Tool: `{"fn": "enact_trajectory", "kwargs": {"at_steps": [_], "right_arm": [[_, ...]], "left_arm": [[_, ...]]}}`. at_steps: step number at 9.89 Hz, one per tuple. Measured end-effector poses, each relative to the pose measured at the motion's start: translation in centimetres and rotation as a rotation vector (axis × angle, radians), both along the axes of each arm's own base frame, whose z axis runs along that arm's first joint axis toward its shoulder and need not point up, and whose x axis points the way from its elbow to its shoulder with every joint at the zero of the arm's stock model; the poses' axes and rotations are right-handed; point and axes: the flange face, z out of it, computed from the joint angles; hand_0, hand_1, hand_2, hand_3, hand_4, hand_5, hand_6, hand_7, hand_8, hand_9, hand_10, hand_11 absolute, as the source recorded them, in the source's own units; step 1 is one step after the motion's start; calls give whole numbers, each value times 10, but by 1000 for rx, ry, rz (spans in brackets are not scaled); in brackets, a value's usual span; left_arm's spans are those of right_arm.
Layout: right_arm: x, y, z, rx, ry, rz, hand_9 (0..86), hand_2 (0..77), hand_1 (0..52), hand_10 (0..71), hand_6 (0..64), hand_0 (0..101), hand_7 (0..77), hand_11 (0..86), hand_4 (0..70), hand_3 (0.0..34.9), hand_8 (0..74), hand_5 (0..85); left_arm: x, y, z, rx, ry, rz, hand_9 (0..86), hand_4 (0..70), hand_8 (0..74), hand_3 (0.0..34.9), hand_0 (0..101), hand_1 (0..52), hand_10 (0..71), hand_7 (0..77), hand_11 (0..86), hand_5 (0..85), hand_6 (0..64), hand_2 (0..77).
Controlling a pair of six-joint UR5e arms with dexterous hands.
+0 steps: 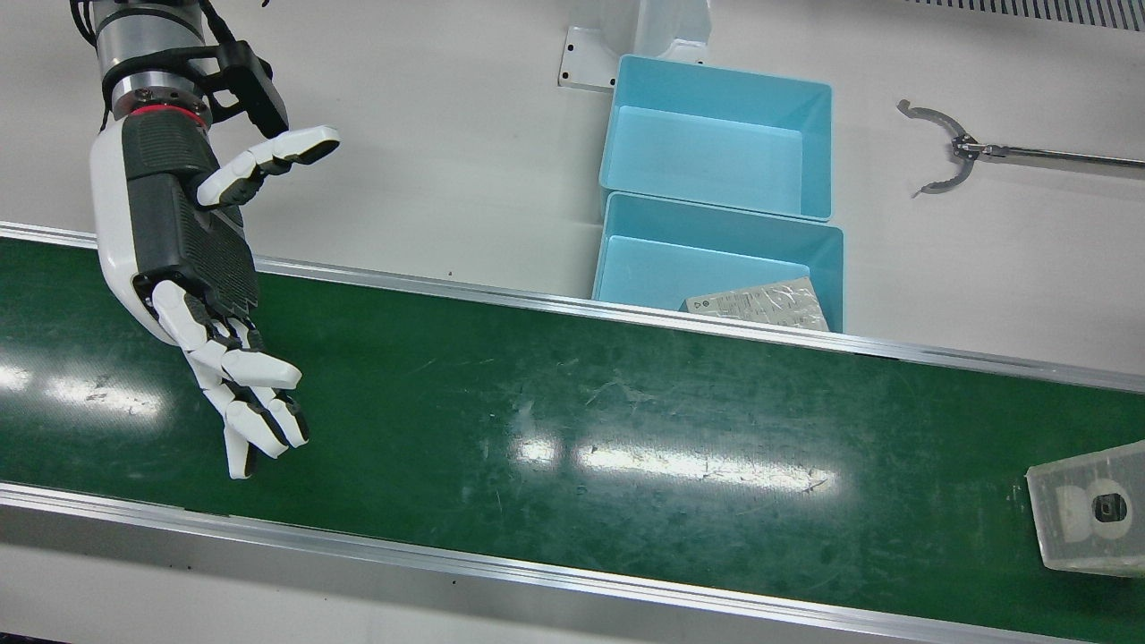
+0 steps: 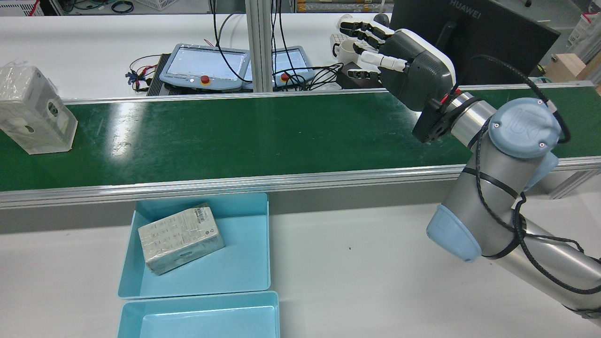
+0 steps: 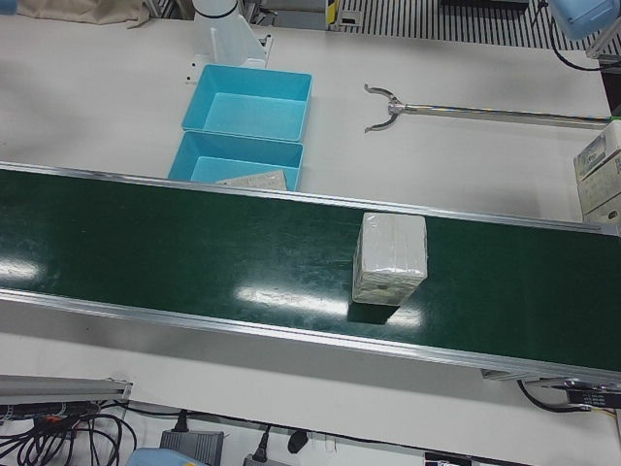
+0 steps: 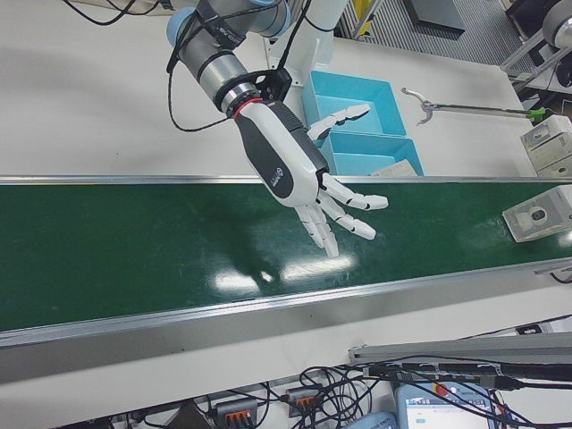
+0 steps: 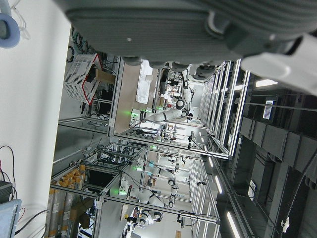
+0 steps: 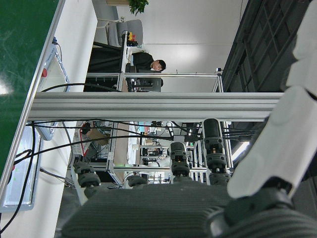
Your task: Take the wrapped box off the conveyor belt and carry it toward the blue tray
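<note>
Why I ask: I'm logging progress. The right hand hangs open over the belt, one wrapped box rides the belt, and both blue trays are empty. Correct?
Not quite. The near blue tray already holds a wrapped box, as the rear view shows; only the other tray is empty. The rest stands: the right hand hangs open over the belt, and one wrapped box rides it.

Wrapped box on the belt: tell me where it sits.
The wrapped box stands on the green conveyor belt at the rear view's far left, far from the open right hand.

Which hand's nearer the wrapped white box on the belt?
Can't tell. Right hand hovers over the green belt's opposite end from the wrapped white box; left hand shows only in its own camera.
</note>
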Motion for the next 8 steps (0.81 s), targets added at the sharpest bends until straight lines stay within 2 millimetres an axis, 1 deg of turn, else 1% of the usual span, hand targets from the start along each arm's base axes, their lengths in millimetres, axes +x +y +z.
{"fn": "enact_trajectory", "kwargs": {"at_steps": [1, 2, 3, 4, 7, 8], "right_arm": [[-2, -2, 1, 0, -1, -1, 16, 131, 65, 54, 0, 383, 136, 87, 136, 304, 0, 224], [-4, -4, 2, 3, -3, -2, 16, 147, 65, 54, 0, 383, 147, 87, 147, 309, 0, 262], [-5, -5, 2, 5, -4, -2, 16, 147, 65, 54, 0, 383, 147, 87, 147, 309, 0, 262], [-6, -5, 2, 7, -5, -3, 16, 153, 76, 54, 0, 383, 147, 87, 147, 300, 0, 273], [-8, -4, 1, 12, -5, -7, 16, 153, 76, 54, 0, 383, 147, 87, 147, 301, 0, 273], [-9, -3, 2, 12, -1, -9, 16, 153, 76, 54, 0, 383, 147, 87, 147, 301, 0, 251]], "left_arm": [[0, 0, 0, 0, 0, 0, 0, 0, 5, 0, 0, 0, 5, 5, 0, 5, 0, 5], [0, 0, 0, 0, 0, 0, 5, 0, 0, 0, 0, 0, 5, 5, 0, 5, 0, 5], [0, 0, 0, 0, 0, 0, 5, 0, 0, 0, 0, 0, 0, 5, 0, 5, 0, 5], [0, 0, 0, 0, 0, 0, 5, 0, 5, 0, 0, 0, 0, 5, 0, 5, 0, 5], [0, 0, 0, 0, 0, 0, 5, 0, 5, 0, 0, 0, 5, 5, 0, 5, 0, 5], [0, 0, 0, 0, 0, 0, 5, 0, 5, 0, 0, 0, 5, 5, 0, 5, 0, 5]]}}
